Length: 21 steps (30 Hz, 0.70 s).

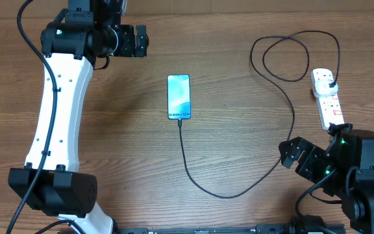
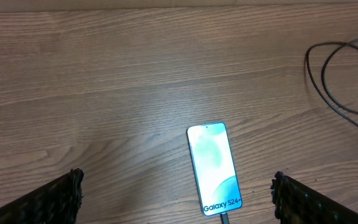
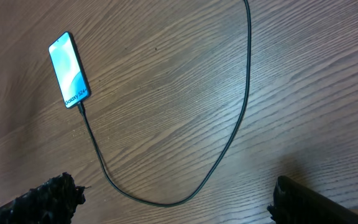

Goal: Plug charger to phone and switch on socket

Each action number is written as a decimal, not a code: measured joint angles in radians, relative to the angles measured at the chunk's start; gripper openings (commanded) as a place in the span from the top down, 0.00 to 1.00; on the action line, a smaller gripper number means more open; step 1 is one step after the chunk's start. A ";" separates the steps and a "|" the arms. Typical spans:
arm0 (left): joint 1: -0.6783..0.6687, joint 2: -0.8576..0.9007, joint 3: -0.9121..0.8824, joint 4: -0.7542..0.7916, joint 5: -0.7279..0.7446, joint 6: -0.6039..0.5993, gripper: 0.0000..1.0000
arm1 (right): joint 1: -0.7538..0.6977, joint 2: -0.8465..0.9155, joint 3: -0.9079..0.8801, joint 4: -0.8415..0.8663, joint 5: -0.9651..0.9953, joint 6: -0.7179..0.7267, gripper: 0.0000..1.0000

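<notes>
The phone (image 1: 178, 97) lies flat mid-table, its light-blue screen lit, and shows too in the left wrist view (image 2: 214, 168) and the right wrist view (image 3: 69, 61). The charger (image 1: 226, 194), a thin black cable, meets the phone's lower edge, sweeps toward the front and loops back to a white plug (image 1: 330, 82) seated in the socket (image 1: 326, 104), a white power strip at the right. My left gripper (image 1: 144, 41) hovers open at the back left, away from the phone. My right gripper (image 1: 291, 158) is open near the front right, beside the cable. In both wrist views the grippers (image 2: 176, 199) (image 3: 176, 199) are empty.
The white left arm (image 1: 57, 110) reaches along the table's left side from its base (image 1: 54, 192). The right arm's black body (image 1: 362, 175) sits at the front right, just in front of the power strip. Coiled cable (image 2: 337, 81) lies at the back right.
</notes>
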 measured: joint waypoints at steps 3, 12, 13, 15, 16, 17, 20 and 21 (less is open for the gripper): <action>0.000 0.000 0.000 0.000 0.000 0.000 0.00 | 0.000 0.000 0.000 0.000 0.000 0.000 0.00; 0.000 0.000 0.000 0.000 0.000 0.000 0.00 | 0.000 0.000 0.000 0.001 0.000 0.000 0.00; 0.000 0.000 0.000 0.000 0.000 0.000 0.00 | 0.000 0.000 0.000 0.001 -0.001 -0.001 0.00; 0.000 0.000 0.000 0.000 0.000 0.000 0.00 | 0.000 0.000 0.000 0.002 0.000 -0.005 0.00; 0.000 0.000 0.000 0.000 0.000 0.000 0.00 | 0.000 0.000 0.000 0.003 0.000 -0.008 0.00; 0.000 0.000 0.000 0.000 0.000 0.000 0.00 | 0.000 0.000 0.000 0.003 0.000 -0.011 0.00; 0.000 0.000 0.000 0.000 0.000 0.000 0.00 | 0.000 0.000 0.000 0.021 0.000 -0.019 0.00; 0.000 0.000 0.000 0.000 0.000 0.000 0.00 | 0.000 0.000 0.000 0.024 0.000 -0.020 0.00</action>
